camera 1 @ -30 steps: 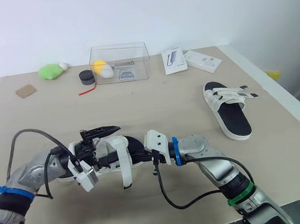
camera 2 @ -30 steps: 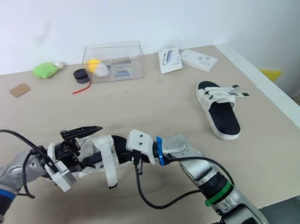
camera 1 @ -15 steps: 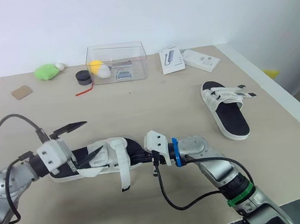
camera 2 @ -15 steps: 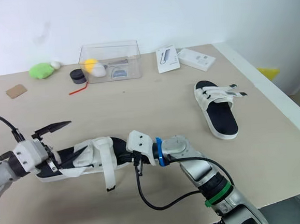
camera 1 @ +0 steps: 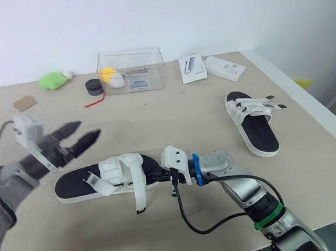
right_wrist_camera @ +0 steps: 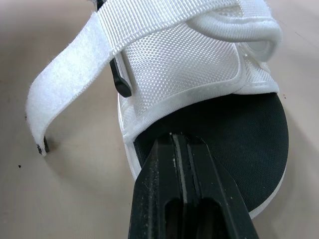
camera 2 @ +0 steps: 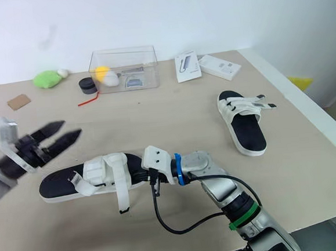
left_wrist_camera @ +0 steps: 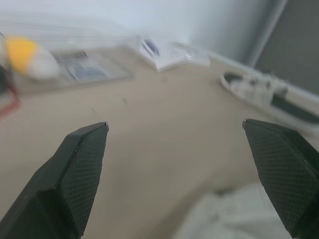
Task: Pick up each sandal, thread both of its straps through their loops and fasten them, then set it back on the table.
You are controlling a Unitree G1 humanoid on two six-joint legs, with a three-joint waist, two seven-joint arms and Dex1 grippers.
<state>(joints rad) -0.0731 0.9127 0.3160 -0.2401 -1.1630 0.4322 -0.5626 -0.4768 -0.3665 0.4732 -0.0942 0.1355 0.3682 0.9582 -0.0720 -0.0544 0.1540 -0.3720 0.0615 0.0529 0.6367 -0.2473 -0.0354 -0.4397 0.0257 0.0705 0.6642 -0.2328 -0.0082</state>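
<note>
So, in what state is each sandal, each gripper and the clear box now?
Near white-strapped black-soled sandal: flat on the table, its long strap unfastened, hanging loose.
Far white-strapped black-soled sandal: flat on the table, untouched; fastening cannot be told.
Left gripper: open, raised, holding nothing.
Right gripper: shut, resting on the near sandal's black footbed.
Clear plastic box: upright, a yellow item inside.
</note>
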